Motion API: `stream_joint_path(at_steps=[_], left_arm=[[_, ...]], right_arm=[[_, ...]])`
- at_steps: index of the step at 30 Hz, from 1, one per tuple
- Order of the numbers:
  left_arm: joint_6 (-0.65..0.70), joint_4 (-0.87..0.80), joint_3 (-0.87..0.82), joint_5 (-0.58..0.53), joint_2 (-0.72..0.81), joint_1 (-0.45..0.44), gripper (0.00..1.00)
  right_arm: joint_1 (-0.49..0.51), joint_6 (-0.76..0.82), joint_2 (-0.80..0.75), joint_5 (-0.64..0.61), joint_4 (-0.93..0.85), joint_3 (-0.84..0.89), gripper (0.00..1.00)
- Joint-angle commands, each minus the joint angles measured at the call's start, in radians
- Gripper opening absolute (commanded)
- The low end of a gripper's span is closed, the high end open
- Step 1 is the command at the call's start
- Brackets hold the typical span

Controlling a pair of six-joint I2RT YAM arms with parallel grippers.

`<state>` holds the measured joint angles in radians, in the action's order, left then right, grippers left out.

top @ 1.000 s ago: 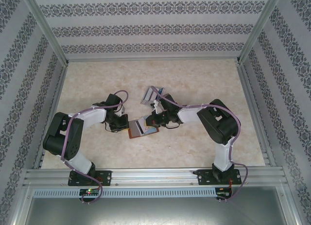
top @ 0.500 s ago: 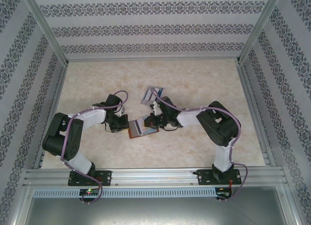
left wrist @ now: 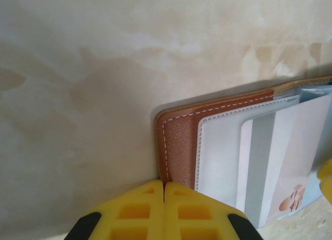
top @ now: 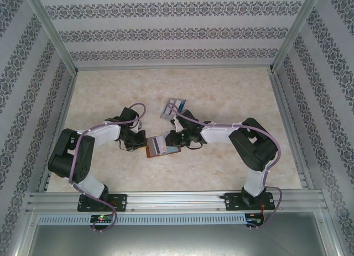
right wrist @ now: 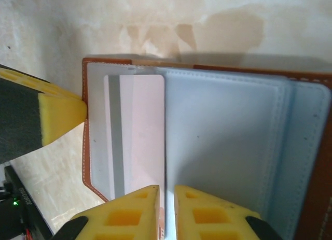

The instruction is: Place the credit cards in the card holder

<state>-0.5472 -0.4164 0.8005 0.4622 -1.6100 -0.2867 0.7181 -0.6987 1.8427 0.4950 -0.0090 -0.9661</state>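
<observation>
Right wrist view: the right gripper [right wrist: 166,191] has its two yellow fingers set narrow, a thin gap between them. The near end of one credit card [right wrist: 137,131] lies right at that gap, pale face up with a grey stripe down it. I cannot tell whether the fingers pinch the card or only touch it. Ahead of the fingertips the card holder [right wrist: 228,146] lies spread open on the table, grey-blue inside up and brown stitched border around it. The card rests on its left half, the half farther from the right arm. A yellow finger [right wrist: 62,115] of the other arm touches the holder's left edge. In the left wrist view the left gripper [left wrist: 164,187] has its fingers closed together with no gap (the seam between them is a thin line). Their tips sit at the brown corner of the holder, which stretches ahead and to their right. From the top camera, the holder lies between the two grippers, and more credit cards [top: 172,107] lie on the table [top: 221,90] just beyond the right gripper.
</observation>
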Motion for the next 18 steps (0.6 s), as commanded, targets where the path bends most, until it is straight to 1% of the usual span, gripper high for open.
stream_joint_path(at_steps=[1, 8, 12, 18], left_arm=[[-0.008, 0.042, -0.033, -0.046, -0.022, 0.001, 0.00], [-0.013, 0.049, -0.036, -0.036, -0.025, 0.000, 0.00], [-0.016, 0.054, -0.036, -0.033, -0.025, 0.000, 0.00], [-0.020, 0.064, -0.041, -0.025, -0.026, -0.001, 0.00]], right_arm=[[0.022, 0.032, 0.013, -0.015, -0.052, -0.037, 0.16], [0.056, 0.022, 0.054, -0.024, -0.070, -0.085, 0.17], [0.071, 0.022, 0.077, -0.023, -0.081, -0.123, 0.15], [0.086, 0.019, 0.098, 0.006, -0.068, -0.156, 0.15]])
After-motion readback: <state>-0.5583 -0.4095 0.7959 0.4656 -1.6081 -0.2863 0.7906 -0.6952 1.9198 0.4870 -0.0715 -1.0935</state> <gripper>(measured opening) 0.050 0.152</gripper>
